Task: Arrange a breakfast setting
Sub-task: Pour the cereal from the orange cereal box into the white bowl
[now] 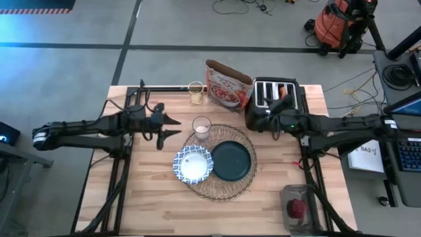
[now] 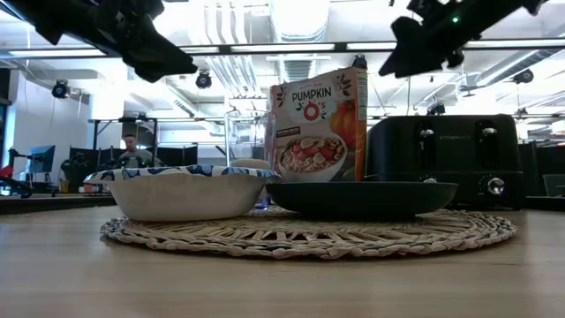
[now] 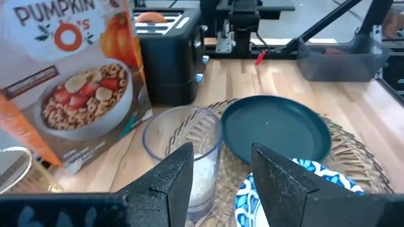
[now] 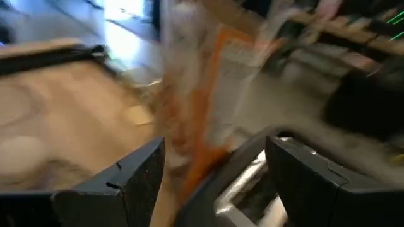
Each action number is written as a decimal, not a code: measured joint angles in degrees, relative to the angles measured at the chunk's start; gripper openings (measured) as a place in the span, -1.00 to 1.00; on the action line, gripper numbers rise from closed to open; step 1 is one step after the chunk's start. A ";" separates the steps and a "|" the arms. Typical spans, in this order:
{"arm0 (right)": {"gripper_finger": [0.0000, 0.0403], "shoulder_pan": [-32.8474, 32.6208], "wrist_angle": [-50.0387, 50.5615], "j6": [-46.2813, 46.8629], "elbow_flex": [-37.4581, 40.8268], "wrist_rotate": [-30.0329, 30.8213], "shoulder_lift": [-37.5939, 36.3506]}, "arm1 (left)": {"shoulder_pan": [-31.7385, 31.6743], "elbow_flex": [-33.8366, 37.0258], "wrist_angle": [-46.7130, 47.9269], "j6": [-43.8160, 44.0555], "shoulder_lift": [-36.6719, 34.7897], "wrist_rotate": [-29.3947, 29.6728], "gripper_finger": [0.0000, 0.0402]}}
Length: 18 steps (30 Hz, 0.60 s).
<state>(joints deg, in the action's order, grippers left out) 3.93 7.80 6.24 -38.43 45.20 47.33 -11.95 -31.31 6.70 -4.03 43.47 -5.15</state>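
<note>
Woven straw underlies the half-built breakfast setting: a round placemat (image 1: 220,187) at the centre of the wooden table (image 1: 151,210) carries a dark teal plate (image 1: 231,160) and, touching it, a blue-and-white bowl (image 1: 193,164), with a small clear glass (image 1: 201,127) at the mat's far edge. A red fruit (image 1: 297,208) sits in a grey tray (image 1: 289,194) at the table's near right corner, well apart from the mat. No spoon is visible.

Judging by the layout, the bagel step is in hand. The right tool (image 1: 284,104), fingers spread and empty, hovers over the black toaster (image 1: 266,115), where something orange-brown (image 3: 150,17) shows in a slot; the cereal box (image 1: 227,85) stands just beside. The next move likely calls for lining up over that slot, descending and closing on the bagel without snagging the toaster.

The left tool (image 1: 172,127), also open and empty, is held level above the table just left of the glass, its arm stretched in from the left.
</note>
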 joint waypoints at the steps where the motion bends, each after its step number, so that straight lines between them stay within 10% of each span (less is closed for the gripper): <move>1: 0.29 0.21 -0.84 -1.70 -0.94 1.85 1.03 | -0.20 0.02 0.65 0.00 -0.26 0.00 -0.29; 18: 0.29 6.53 0.59 0.72 -6.90 3.40 11.78 | -2.20 0.06 2.40 0.21 -1.56 0.11 -0.29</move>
<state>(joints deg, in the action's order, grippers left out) 10.45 8.39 6.96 -45.33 48.60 59.11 -14.15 -31.24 9.10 -3.82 41.91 -5.04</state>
